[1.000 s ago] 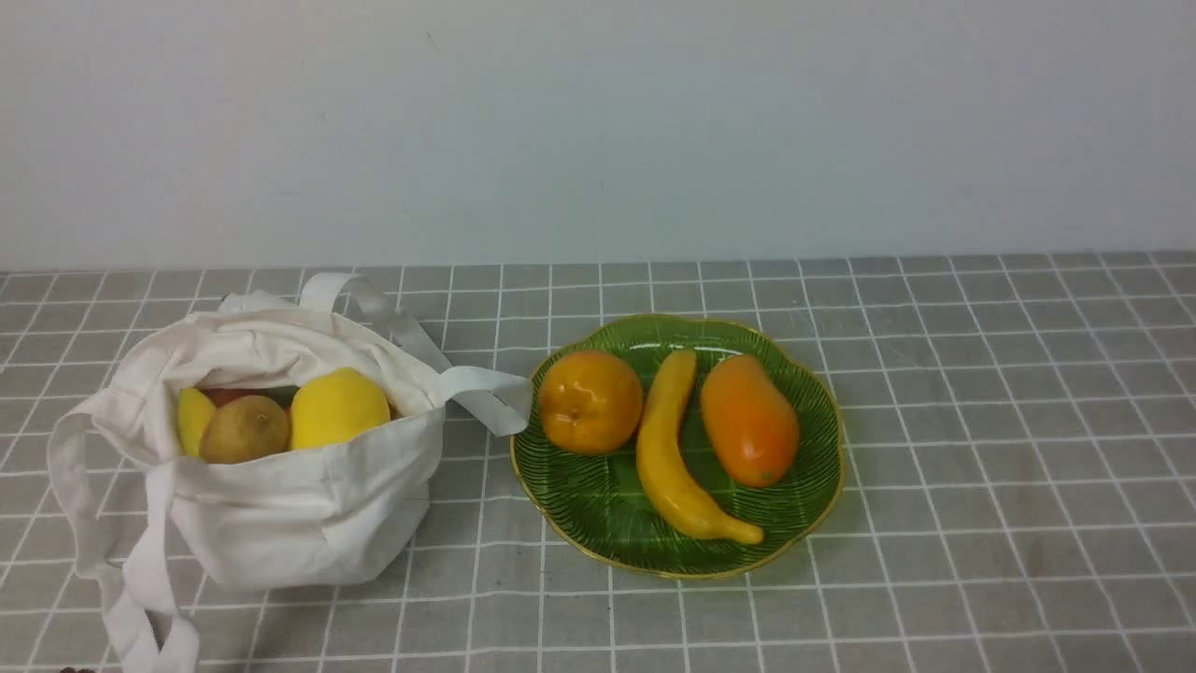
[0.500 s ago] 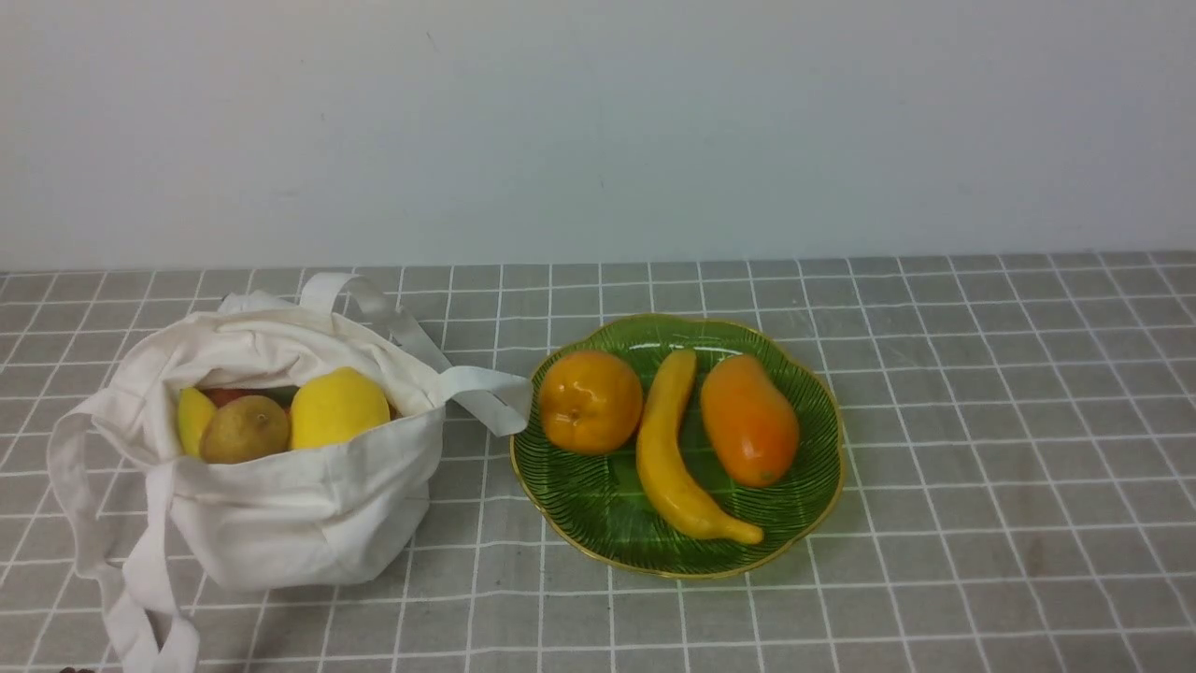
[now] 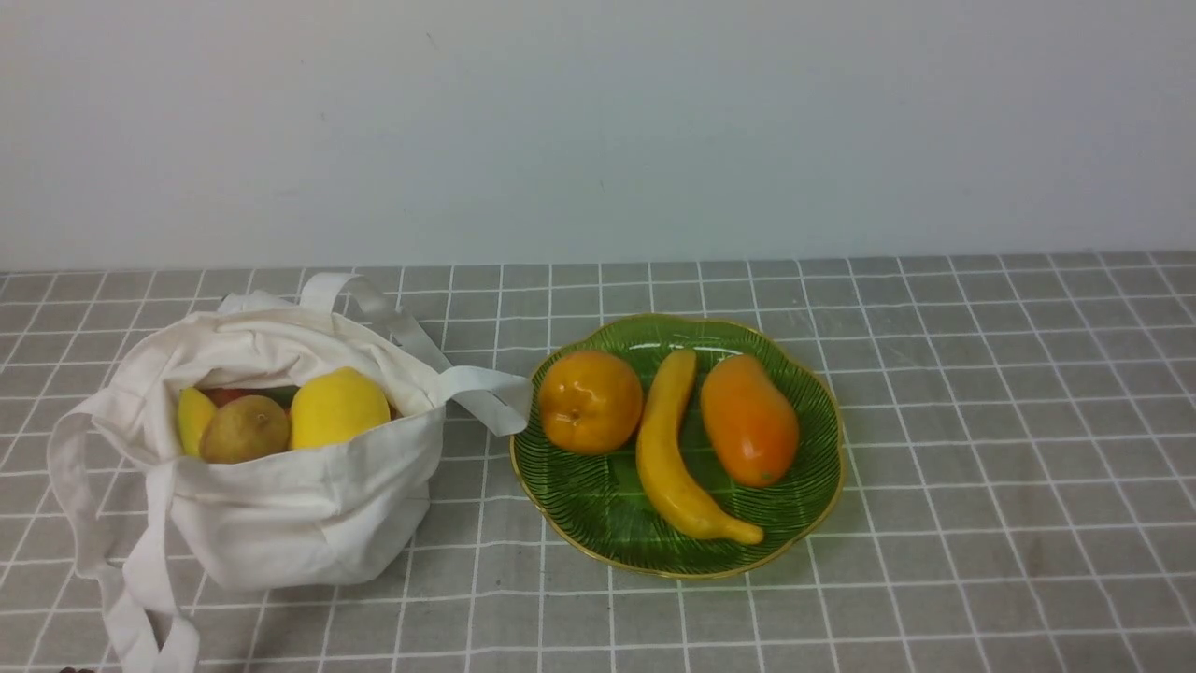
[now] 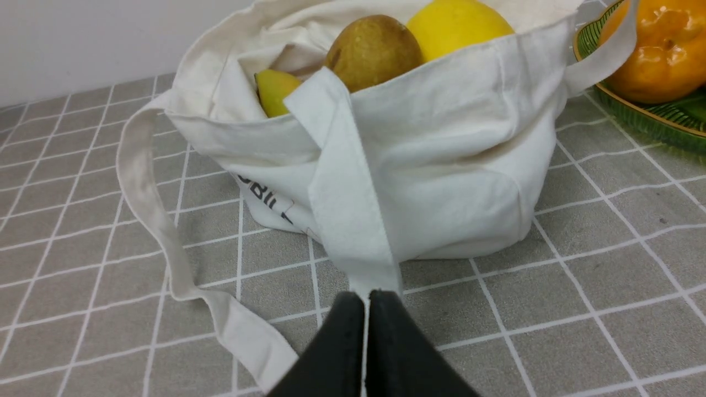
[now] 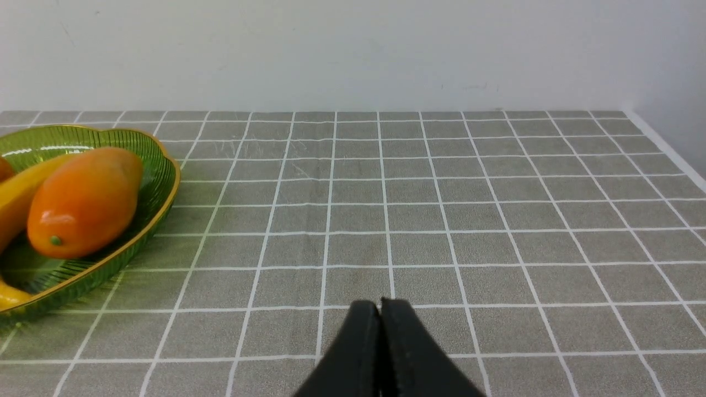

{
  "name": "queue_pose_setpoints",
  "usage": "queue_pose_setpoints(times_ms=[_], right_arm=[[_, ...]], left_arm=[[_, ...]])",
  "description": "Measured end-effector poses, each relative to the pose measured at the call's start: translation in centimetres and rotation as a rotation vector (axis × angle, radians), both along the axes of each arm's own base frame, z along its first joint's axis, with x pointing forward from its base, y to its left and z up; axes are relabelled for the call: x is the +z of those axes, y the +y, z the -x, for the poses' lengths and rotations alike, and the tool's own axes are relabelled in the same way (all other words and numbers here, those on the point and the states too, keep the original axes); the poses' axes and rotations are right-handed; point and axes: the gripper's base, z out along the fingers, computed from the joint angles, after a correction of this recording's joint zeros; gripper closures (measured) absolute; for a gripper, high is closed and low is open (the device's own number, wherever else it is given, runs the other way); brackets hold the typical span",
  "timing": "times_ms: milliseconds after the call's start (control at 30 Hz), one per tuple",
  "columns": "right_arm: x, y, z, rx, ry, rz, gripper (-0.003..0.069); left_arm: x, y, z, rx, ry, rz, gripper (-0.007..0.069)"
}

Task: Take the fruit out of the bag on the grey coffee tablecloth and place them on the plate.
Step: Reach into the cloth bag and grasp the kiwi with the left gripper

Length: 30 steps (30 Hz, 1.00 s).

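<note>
The bag sits on the cloth at the plate's 9 o'clock. The kiwi and lemon show in its mouth, the kiwi at the lemon's 8 o'clock. The left gripper is closed at a hanging strap's end, perhaps nipping it. The right gripper is closed on nothing.

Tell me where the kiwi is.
In the front view the kiwi sits in the open bag on the robot's left, between the lemon and a yellow-green wedge.
</note>
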Motion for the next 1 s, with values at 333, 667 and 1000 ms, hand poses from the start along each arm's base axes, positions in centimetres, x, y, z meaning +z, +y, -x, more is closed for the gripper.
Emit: queue_pose_setpoints(times_ms=[333,667,1000], right_arm=[[0.0,0.0,0.0,0.0,0.0,0.0,0.0674],[0.0,0.0,0.0,0.0,0.0,0.0,0.0674],[0.0,0.0,0.0,0.0,0.0,0.0,0.0674]], left_arm=[[0.2,-0.1,-0.1,0.009,-0.023,0.087,0.0632],[2.6,-0.3,-0.4,0.073,-0.218,0.687,0.0632],[10.7,0.7,1.2,0.051,-0.564,0.822,0.0632]])
